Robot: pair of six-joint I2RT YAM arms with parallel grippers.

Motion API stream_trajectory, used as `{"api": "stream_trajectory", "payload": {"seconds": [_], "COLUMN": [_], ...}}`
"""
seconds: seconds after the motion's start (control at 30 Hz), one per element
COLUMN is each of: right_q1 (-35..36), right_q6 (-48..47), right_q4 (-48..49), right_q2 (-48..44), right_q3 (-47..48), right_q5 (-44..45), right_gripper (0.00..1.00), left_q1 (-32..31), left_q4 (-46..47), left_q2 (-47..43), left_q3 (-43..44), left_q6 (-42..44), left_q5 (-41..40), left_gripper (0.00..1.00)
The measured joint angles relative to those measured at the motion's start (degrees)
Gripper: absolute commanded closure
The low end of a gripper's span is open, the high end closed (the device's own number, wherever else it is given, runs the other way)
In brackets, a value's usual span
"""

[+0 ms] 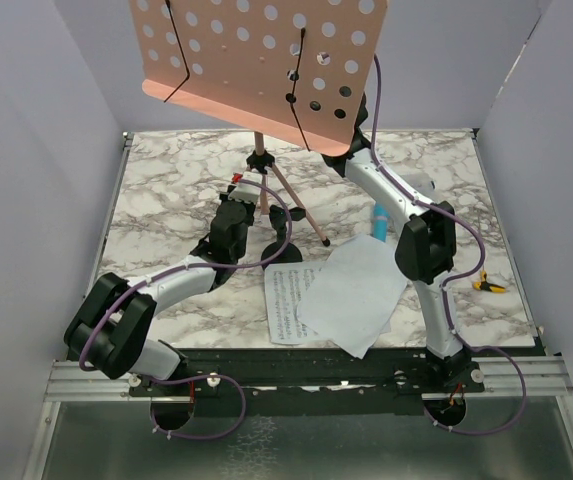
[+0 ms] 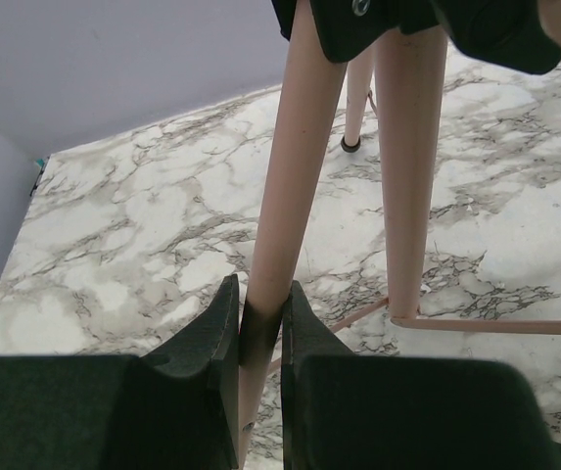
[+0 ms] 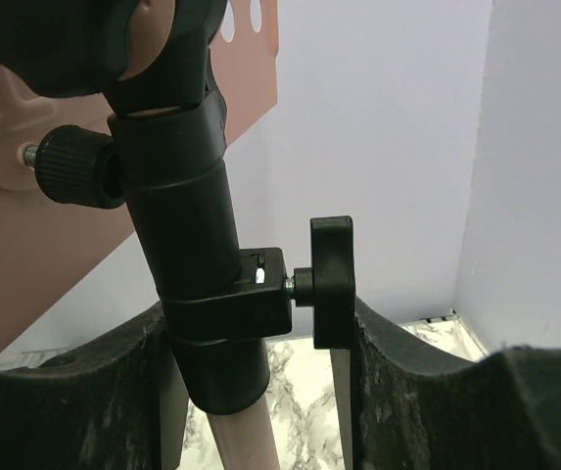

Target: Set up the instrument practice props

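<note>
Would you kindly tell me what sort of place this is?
Probably a robot test enclosure: a marble-patterned tabletop boxed in by plain pale-lilac walls, with two silver-and-black arms bolted to an aluminium rail.

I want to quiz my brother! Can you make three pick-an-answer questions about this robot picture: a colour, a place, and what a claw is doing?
1. What colour is the stand? A pink B green C yellow
2. Where are the paper sheets? A on the stand B on the table C in a box
3. What is the left gripper doing? A hanging open B squeezing a stand leg C holding a sheet
Answers: 1 A, its holed board is pink. 2 B, both lie flat there. 3 B, jaws pinch the leg.
</note>
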Motion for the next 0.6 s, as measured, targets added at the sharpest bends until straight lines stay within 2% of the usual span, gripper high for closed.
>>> {"api": "stream_trajectory", "payload": {"seconds": [0.13, 0.33, 0.6], "right_q1": [0.0, -0.57, -0.7], "right_q6": [-0.02, 0.61, 0.42], "right_q4": [-1.68, -6.38, -8.07], "right_q2": [0.35, 4.94, 5.05], "right_q3": [1.42, 10.03, 10.82], "right_q5": [0.02, -1.33, -1.68], "right_gripper": [0.99, 0.99, 0.99], "left_q1": [0.07, 0.68, 0.76], "left_q4": [-0.94, -0.74, -1.09], "left_q2": [0.33, 1.66, 2.62], "left_q3": [0.37, 0.85, 1.38], "left_q6": [-0.44, -0.81, -0.81], "left_q5": [-0.07, -0.07, -0.15], "left_gripper": [1.0, 1.0, 1.0]}}
